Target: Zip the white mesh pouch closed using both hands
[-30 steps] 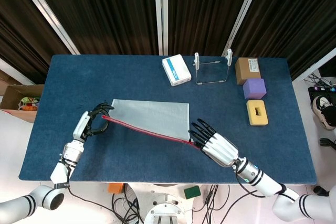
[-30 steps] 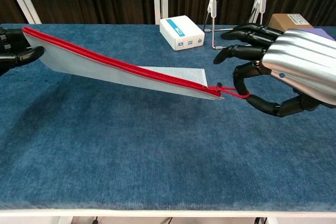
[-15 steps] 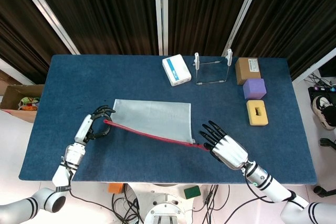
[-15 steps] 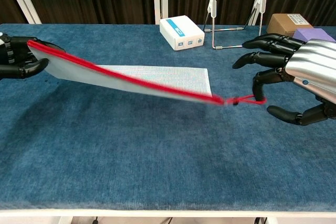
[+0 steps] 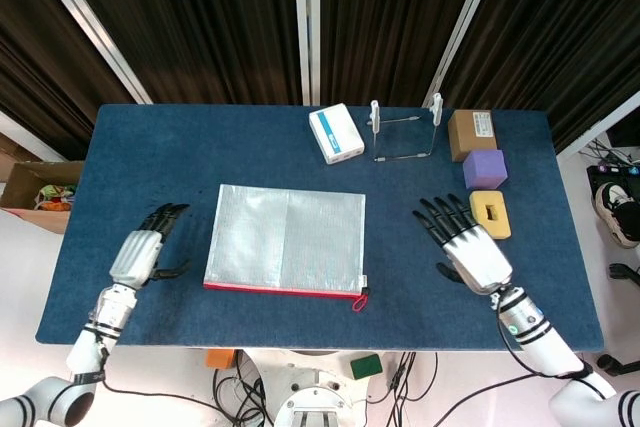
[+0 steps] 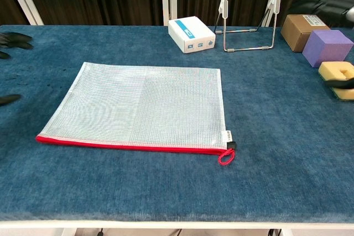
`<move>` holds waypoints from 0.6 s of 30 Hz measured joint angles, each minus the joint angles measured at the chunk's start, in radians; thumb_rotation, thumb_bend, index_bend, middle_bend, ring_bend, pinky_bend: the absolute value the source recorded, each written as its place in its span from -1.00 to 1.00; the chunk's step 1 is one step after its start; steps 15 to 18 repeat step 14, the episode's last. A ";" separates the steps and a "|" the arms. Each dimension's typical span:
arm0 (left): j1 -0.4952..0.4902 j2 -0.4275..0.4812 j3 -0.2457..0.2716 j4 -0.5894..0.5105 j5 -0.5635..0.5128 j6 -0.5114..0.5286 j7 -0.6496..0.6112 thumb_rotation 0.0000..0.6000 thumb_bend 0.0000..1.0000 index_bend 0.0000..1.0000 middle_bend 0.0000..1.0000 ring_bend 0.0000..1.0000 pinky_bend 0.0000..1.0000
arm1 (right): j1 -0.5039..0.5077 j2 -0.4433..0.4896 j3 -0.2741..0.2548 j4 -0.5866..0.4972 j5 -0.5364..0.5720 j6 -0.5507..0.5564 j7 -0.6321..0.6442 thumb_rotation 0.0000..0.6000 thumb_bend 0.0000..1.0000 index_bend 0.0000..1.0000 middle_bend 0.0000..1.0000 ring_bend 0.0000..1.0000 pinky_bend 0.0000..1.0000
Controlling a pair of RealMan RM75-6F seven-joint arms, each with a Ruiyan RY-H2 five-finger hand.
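Both hands have let go since the earlier frames: the white mesh pouch (image 5: 286, 240), then stretched taut and lifted between them, now lies flat on the blue worktop (image 5: 320, 137), a little left of centre and nearer the front edge. Its long axis runs left to right, parallel to that front edge, with the red zipper (image 6: 130, 146) along the near side and the red pull loop (image 6: 225, 157) at the right-hand near corner. From these views the zipper looks drawn fully across, so the task seems done. The right hand (image 5: 468, 248) is moving through the air well apart from the pouch, toward the right edge near the yellow foam block (image 5: 490, 214), fingers spread and holding nothing. The left hand (image 5: 143, 249) is also moving in the air beside the pouch's left edge, fingers extended and empty. The main risk is a finger snagging the loop or dragging the pouch as the arms retreat, which could tug the slider back open
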 measured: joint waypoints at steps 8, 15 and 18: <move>0.137 0.204 -0.005 -0.103 -0.078 0.161 0.242 1.00 -0.51 -0.68 -0.76 -0.92 -0.76 | -0.164 0.180 0.008 -0.093 0.116 0.116 0.070 1.00 -0.62 -0.91 -0.79 -1.00 -0.80; 0.225 0.254 0.016 -0.153 -0.074 0.240 0.183 1.00 -0.51 -0.68 -0.75 -0.92 -0.76 | -0.321 0.210 -0.010 -0.095 0.154 0.255 0.187 1.00 -0.62 -0.91 -0.80 -1.00 -0.84; 0.225 0.254 0.016 -0.153 -0.074 0.240 0.183 1.00 -0.51 -0.68 -0.75 -0.92 -0.76 | -0.321 0.210 -0.010 -0.095 0.154 0.255 0.187 1.00 -0.62 -0.91 -0.80 -1.00 -0.84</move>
